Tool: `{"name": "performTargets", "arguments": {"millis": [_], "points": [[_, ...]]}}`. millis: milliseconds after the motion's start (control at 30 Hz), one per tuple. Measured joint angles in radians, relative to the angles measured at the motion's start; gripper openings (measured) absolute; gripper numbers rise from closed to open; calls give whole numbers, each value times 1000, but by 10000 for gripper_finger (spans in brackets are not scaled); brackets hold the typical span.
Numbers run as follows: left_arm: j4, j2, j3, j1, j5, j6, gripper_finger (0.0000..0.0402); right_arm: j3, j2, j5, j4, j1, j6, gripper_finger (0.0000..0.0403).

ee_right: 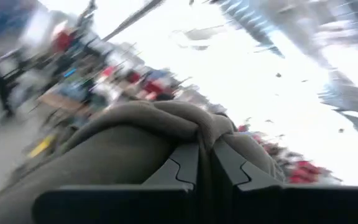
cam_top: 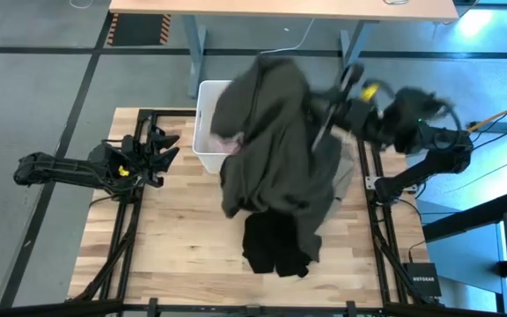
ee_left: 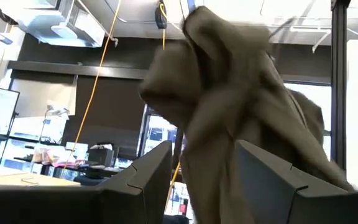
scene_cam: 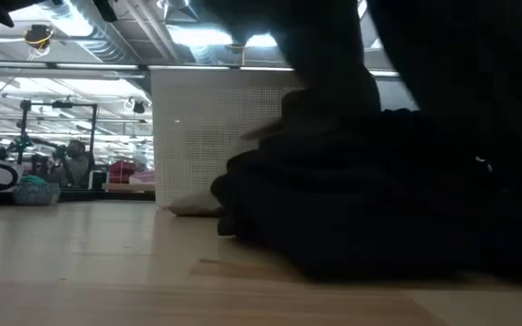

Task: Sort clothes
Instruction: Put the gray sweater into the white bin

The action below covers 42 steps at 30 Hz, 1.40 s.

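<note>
My right gripper [cam_top: 311, 104] is raised over the table's far right and is shut on a dark olive-green garment [cam_top: 275, 132], which hangs down over the white tub [cam_top: 208, 114] and the table's middle. It also shows in the left wrist view [ee_left: 229, 99] and the right wrist view [ee_right: 142, 137]. A black garment [cam_top: 275, 246] lies on the table below it and fills the right part of the low view [scene_cam: 379, 208]. Pale pink cloth [cam_top: 227, 143] shows inside the tub. My left gripper [cam_top: 167, 148] is open and empty at the table's left. My right gripper pinches a bunched fold of the olive-green garment [ee_right: 207, 134] between its two shut fingers. The cloth drapes over and hangs slack below the gripper, its lower part reaching down to the black garment [cam_top: 280, 224].
The white perforated tub stands at the table's far middle, seen also in the low view [scene_cam: 207, 127]. Bare wooden table [cam_top: 174, 246] lies at the near left. A desk stands beyond the far edge [cam_top: 280, 9].
</note>
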<state>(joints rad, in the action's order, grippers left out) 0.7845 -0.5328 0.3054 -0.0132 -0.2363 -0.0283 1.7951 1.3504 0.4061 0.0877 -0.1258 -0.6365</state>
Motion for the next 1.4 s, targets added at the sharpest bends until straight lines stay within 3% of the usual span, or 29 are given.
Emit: {"name": "performTargets", "arguments": {"millis": [267, 633, 800, 1000, 1200, 1400], "points": [[-5, 0, 0, 0, 0, 1, 170, 94, 84, -12, -130, 228, 32, 20], [-11, 0, 0, 1, 0, 5, 170, 94, 265, -14, 287, 380, 211, 37], [-15, 0, 0, 1, 0, 4, 170, 93, 338, 25, 430, 382, 247, 76], [-18, 0, 0, 1, 0, 8, 170, 126, 341, 58, 575, 381, 297, 158], [-8, 6, 0, 1, 0, 56, 170, 330, 319, 73, 882, 360, 331, 217], [16, 36, 0, -2, 0, 144, 170, 537, 289, 30, 1297, 257, 484, 228]]}}
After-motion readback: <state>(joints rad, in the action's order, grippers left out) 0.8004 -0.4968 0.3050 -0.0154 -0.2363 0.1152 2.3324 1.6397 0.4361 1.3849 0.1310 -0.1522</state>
